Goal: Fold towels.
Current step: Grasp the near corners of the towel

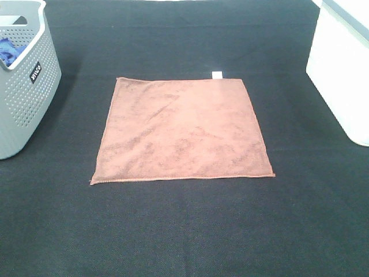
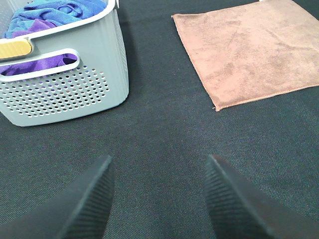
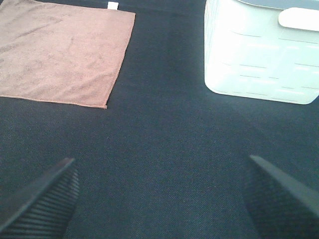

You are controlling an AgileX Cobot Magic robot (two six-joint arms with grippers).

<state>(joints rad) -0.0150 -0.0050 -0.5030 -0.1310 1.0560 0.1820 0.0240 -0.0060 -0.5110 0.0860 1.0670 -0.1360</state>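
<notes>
Table point(image 1: 184, 231) | towel point(image 1: 181, 130) flat | left fingers point(image 2: 89, 199) parted | right fingers point(image 3: 45, 199) parted, likely hovering

The towel point(image 1: 181, 130) is plain reddish-brown with a white tag point(image 1: 217, 75). Left of the towel, a grey basket point(image 1: 29, 98) patterned with small round holes holds a blue cloth point(image 2: 55, 12) and a purple cloth point(image 2: 37, 64). Right of the towel stands a white bin point(image 1: 340, 75). The mat point(image 1: 184, 231) is black, finely woven
</notes>
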